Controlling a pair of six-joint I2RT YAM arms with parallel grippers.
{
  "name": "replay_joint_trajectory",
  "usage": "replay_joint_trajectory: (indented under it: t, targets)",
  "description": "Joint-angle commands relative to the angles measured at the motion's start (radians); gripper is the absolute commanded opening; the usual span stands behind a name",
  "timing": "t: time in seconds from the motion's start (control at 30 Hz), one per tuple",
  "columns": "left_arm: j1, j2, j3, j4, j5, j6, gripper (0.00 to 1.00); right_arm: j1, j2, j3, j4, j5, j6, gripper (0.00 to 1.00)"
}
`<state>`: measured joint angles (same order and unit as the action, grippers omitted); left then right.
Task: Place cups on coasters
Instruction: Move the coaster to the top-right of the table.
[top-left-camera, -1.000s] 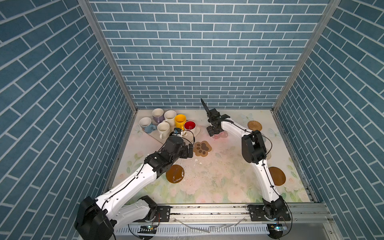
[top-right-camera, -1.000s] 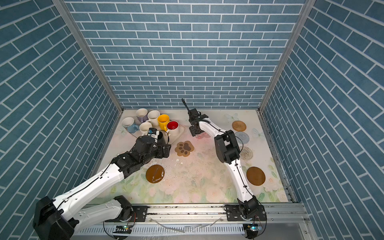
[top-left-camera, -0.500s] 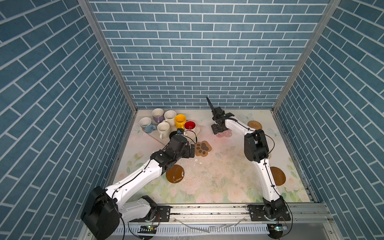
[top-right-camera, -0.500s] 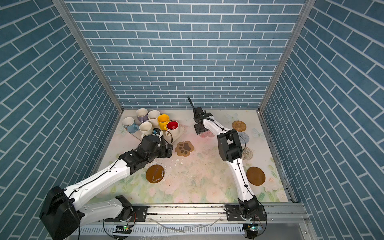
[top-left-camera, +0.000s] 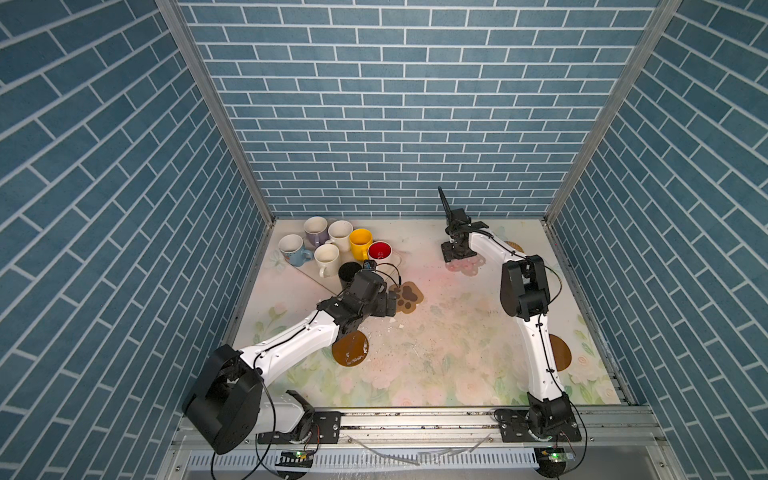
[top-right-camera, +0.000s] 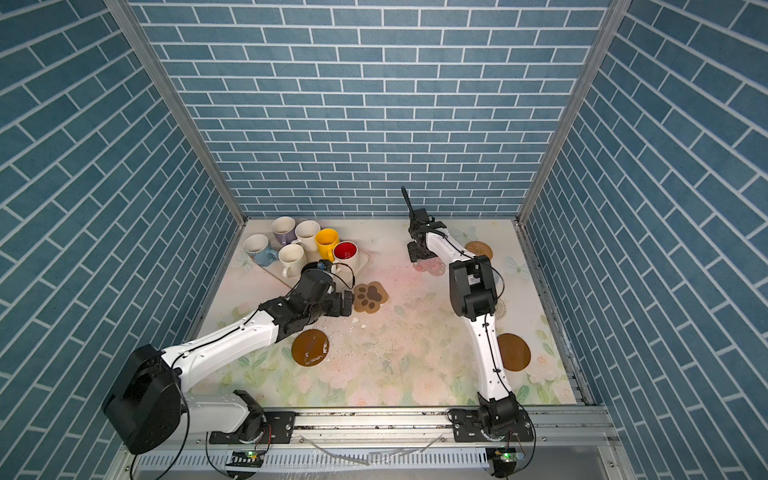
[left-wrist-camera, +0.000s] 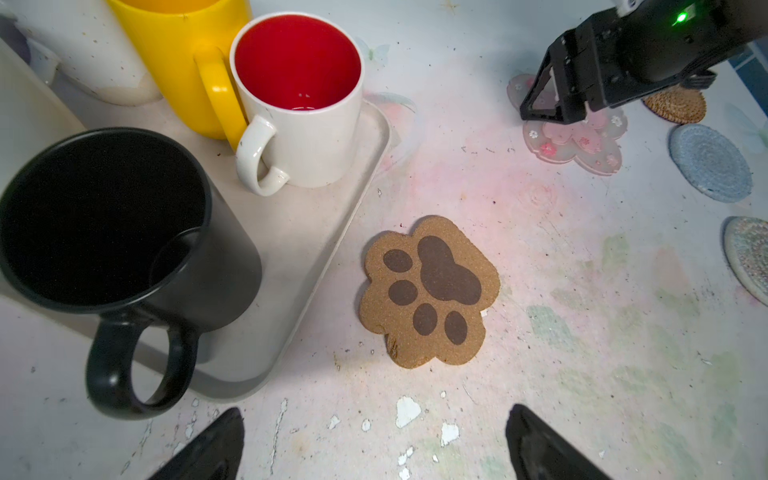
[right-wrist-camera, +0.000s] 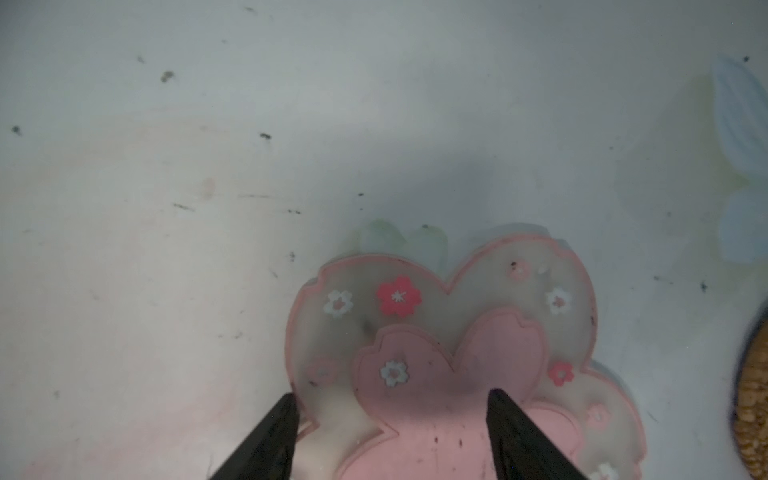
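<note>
Plainly, no cup stands on a coaster yet.
All seven cups (top-left-camera: 360, 243) crowd left of centre in both top views; the left hand (left-wrist-camera: 374, 415) gapes empty before the paw coaster (left-wrist-camera: 430, 291), and the right hand (right-wrist-camera: 392, 401) is spread, gripping nothing, over the flower coaster (right-wrist-camera: 449, 357).

Right arm (top-right-camera: 473, 291) hides most of blue woven coaster (left-wrist-camera: 710, 163) and spiral coaster (left-wrist-camera: 748, 257) in both top views. Pink flower coaster (right-wrist-camera: 457, 374) and rattan coaster (right-wrist-camera: 754, 409) run off frame in right wrist view, rattan blurred.
</note>
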<state>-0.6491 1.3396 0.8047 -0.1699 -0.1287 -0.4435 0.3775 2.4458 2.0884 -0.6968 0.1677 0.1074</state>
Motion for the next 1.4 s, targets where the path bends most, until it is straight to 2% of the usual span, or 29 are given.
replay_joint_trajectory:
  t: [0.0,0.37,0.57,0.8,0.93,1.17,1.37]
  targets:
    - [-0.007,0.023,-0.001,0.029,0.007,-0.011,0.99,-0.032,0.027,-0.045,-0.072,0.003,-0.013,0.72]
    - [-0.009,0.082,0.000,0.055,-0.006,-0.027,0.99,-0.057,0.051,0.032,-0.075,-0.019,-0.049,0.72]
    - [-0.021,0.054,-0.002,0.038,-0.007,-0.040,0.99,-0.057,0.035,0.113,-0.109,-0.030,-0.034,0.72]
    - [-0.027,-0.018,-0.017,-0.023,-0.006,-0.041,0.99,-0.054,-0.104,0.055,-0.098,-0.070,0.034,0.72]
    - [-0.031,-0.050,-0.018,-0.047,-0.005,-0.027,0.99,-0.042,-0.237,-0.083,-0.069,-0.067,0.068,0.72]
    - [-0.030,-0.065,0.005,-0.072,0.007,0.001,0.99,-0.028,-0.567,-0.511,0.077,-0.080,0.163,0.72]
    - [-0.030,-0.052,0.013,-0.064,0.021,0.004,0.99,-0.025,-0.781,-0.809,0.173,-0.142,0.262,0.72]
